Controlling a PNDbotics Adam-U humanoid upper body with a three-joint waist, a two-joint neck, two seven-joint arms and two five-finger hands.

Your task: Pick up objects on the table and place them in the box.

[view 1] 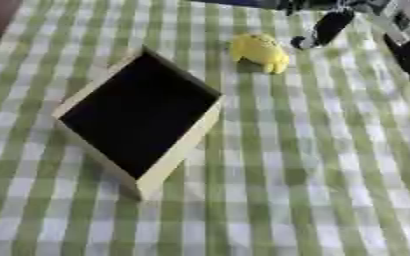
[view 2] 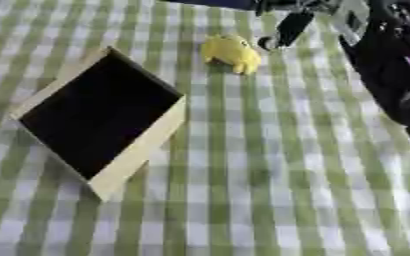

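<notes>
A small yellow toy (view 1: 260, 51) lies on the green-and-white checked cloth at the far middle. My right hand (view 1: 331, 26) comes in from the upper right and hovers just right of the toy, one black finger pointing down toward the cloth beside it, apart from the toy. Nothing is held in it. A shallow box (view 1: 182, 150) with pale walls and a dark inside sits tilted at the centre left; nothing shows inside it. My left hand is out of sight.
My right arm (view 2: 392, 65) fills the upper right edge. A dark strip runs along the table's far edge (view 2: 208, 3). The checked cloth (view 1: 331, 190) spreads across the front and right.
</notes>
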